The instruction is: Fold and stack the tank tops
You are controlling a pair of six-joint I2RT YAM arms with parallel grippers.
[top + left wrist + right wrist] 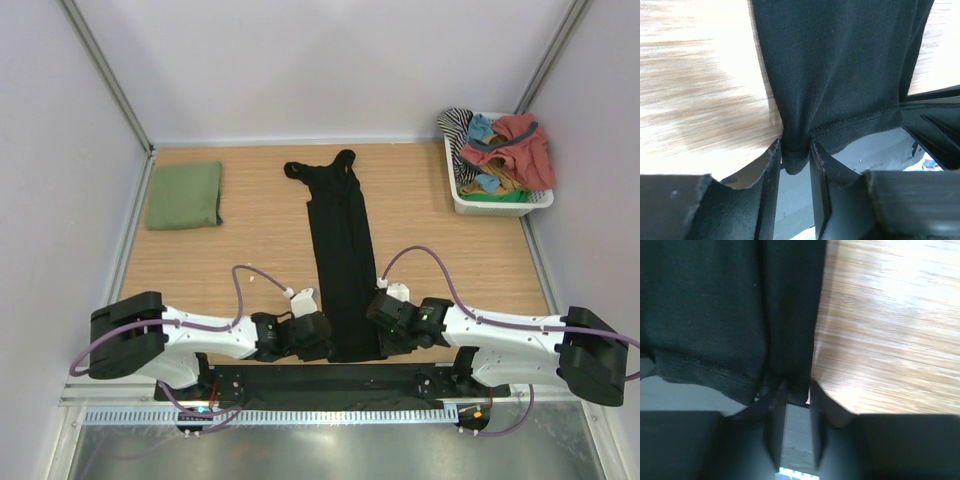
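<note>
The black tank top (340,250) lies as a long narrow strip down the middle of the wooden table, straps at the far end. Both grippers sit at its near hem. My left gripper (322,335) is shut on the hem's left corner, and the left wrist view shows the bunched black cloth (840,65) pinched between the fingertips (795,150). My right gripper (385,325) is shut on the right corner, with black cloth (715,305) between its fingertips (796,390). The olive green tank top (185,195) rests folded into a rectangle at the back left.
A white basket (470,205) at the back right holds red, teal and striped garments. The near table edge runs just under both grippers, with the black base rail (330,380) below it. White walls close in on both sides and the back.
</note>
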